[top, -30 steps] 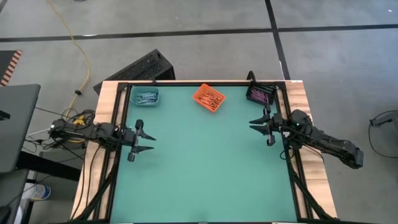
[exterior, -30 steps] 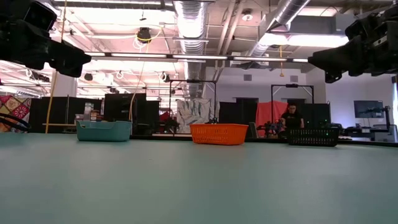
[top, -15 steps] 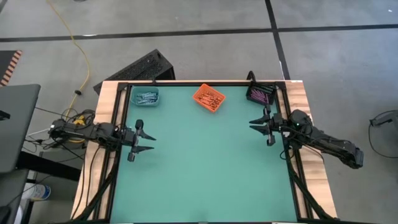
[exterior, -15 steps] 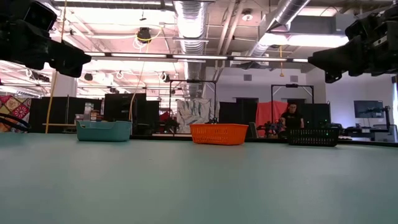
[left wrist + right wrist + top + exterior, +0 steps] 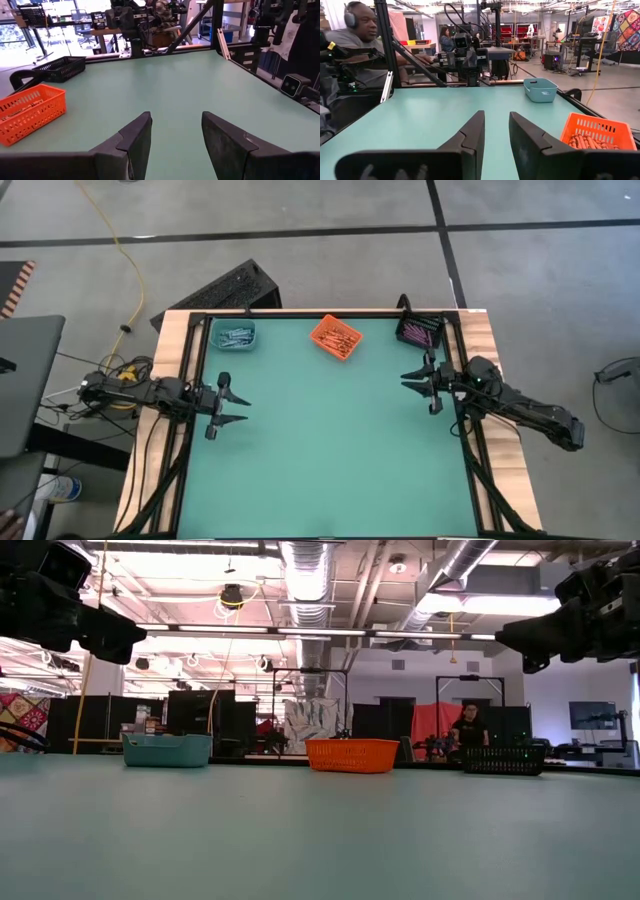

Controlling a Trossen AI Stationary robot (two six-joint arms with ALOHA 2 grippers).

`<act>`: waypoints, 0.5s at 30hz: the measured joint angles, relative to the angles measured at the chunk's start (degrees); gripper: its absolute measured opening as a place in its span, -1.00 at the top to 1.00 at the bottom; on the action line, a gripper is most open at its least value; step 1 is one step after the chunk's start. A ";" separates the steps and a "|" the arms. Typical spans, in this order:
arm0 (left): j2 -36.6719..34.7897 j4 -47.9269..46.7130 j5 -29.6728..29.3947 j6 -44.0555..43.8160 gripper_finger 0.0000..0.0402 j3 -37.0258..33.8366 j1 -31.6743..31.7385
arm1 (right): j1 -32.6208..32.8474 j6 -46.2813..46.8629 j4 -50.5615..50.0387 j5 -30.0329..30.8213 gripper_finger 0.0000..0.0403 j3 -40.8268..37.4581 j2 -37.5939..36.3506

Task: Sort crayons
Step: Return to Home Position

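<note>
Left claw [image 5: 244, 409] and right claw [image 5: 405, 382] open, empty, well off orange bin [image 5: 319, 329]; crayons [image 5: 337, 337] binned, only risk: a wide homing swing clips it.

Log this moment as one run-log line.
left gripper: open, empty, at left table edge | right gripper: open, empty, at right edge | crayons: in teal bin, orange bin, black bin

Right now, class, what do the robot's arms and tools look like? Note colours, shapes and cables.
Both arms, left arm and right arm, are slim, black and jointed, with black cables running alongside. The left tool and right tool each carry two dark wedge-shaped fingers.
</note>
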 joint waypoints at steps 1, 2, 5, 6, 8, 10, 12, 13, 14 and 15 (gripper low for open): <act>0.00 0.00 0.00 0.08 0.18 0.00 0.00 | 0.00 0.01 -0.01 0.00 0.51 0.00 0.00; 0.00 0.02 0.00 0.29 0.18 0.00 -0.01 | 0.00 0.01 0.01 0.00 0.51 0.00 0.00; 0.01 0.00 0.00 0.14 0.18 0.00 -0.01 | 0.00 0.01 -0.01 -0.01 0.51 0.00 0.00; 0.01 0.01 0.00 0.01 0.18 0.00 -0.01 | 0.00 0.01 0.01 0.00 0.51 0.00 0.00; 0.00 0.02 0.00 0.15 0.18 0.00 0.00 | 0.02 0.01 0.01 0.00 0.51 0.00 0.00; 0.00 0.00 0.00 0.33 0.18 0.00 -0.02 | 0.01 0.01 0.01 -0.02 0.51 0.00 0.00; 0.00 0.00 0.00 0.08 0.18 0.00 -0.02 | 0.02 0.01 -0.01 0.00 0.51 0.00 0.00; 0.00 0.01 0.00 0.00 0.18 0.00 -0.02 | 0.00 0.01 0.01 0.00 0.51 0.00 0.00; 0.00 0.00 0.00 0.04 0.18 0.00 -0.01 | 0.01 0.01 0.01 -0.02 0.51 0.00 0.00; 0.00 0.00 0.00 0.23 0.18 0.00 -0.01 | 0.00 0.01 -0.01 -0.01 0.51 0.00 0.01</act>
